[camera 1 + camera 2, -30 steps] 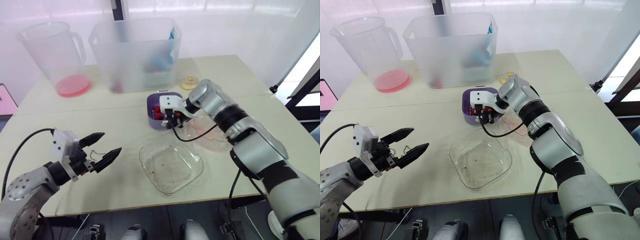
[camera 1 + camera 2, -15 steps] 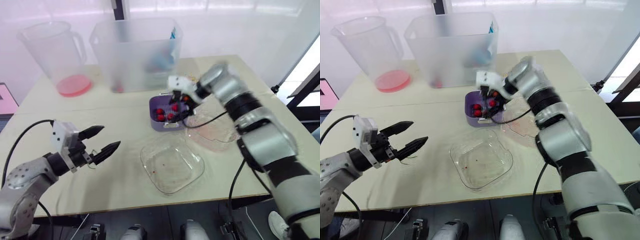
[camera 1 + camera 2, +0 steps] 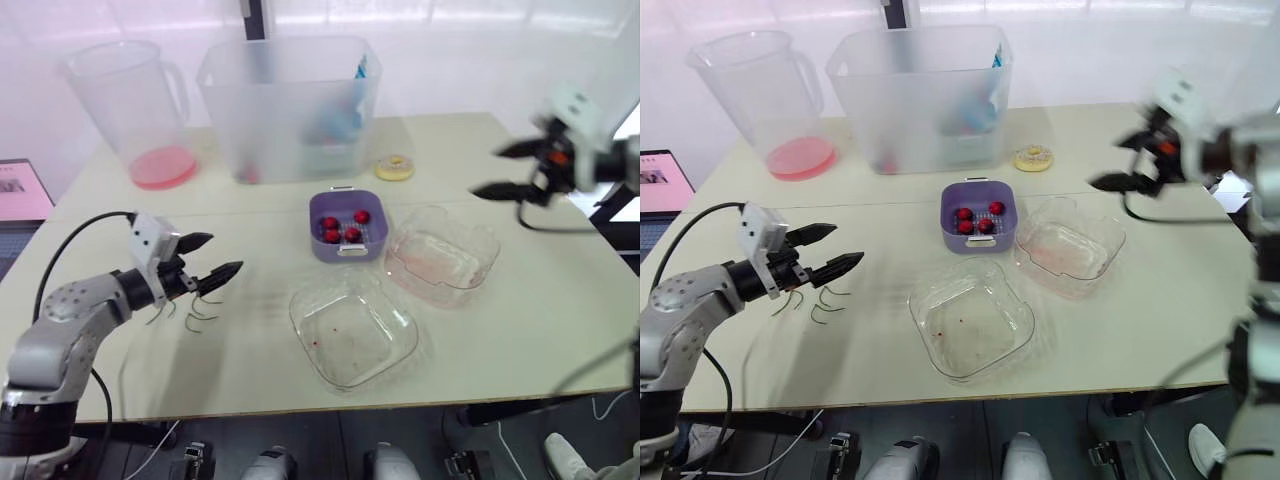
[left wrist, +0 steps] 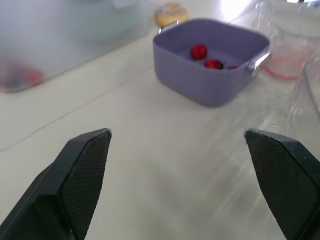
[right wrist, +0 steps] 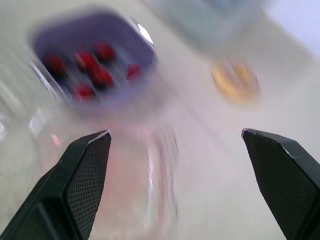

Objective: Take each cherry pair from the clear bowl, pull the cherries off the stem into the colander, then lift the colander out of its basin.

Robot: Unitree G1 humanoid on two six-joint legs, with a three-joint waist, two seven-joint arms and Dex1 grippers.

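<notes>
Purple plastic marks the middle of the pale table [image 3: 500,330]: the purple square colander [image 3: 347,226] stands there on the tabletop, and I cannot tell it apart from its basin. Several red cherries [image 3: 352,234] lie inside it. Just beside it at four o'clock sits a pink-tinged clear square bowl [image 3: 441,254], and at six o'clock a second clear square plastic bowl [image 3: 352,328] holds only a few red specks. Over at nine o'clock the left gripper [image 3: 225,253] hovers low above the table with its two black fingers spread wide, nothing between them. Thin bare cherry stems [image 3: 805,303] lie on the table just under it. The right gripper [image 3: 487,171] hangs in the air out at two o'clock, well apart from the colander, with its fingers likewise parted and empty. Along the far edge stand a frosted plastic jug with a pink base [image 3: 140,110] at eleven o'clock, a large frosted plastic tub [image 3: 290,105] at twelve, and a small yellow ring [image 3: 395,168] near the tub.
</notes>
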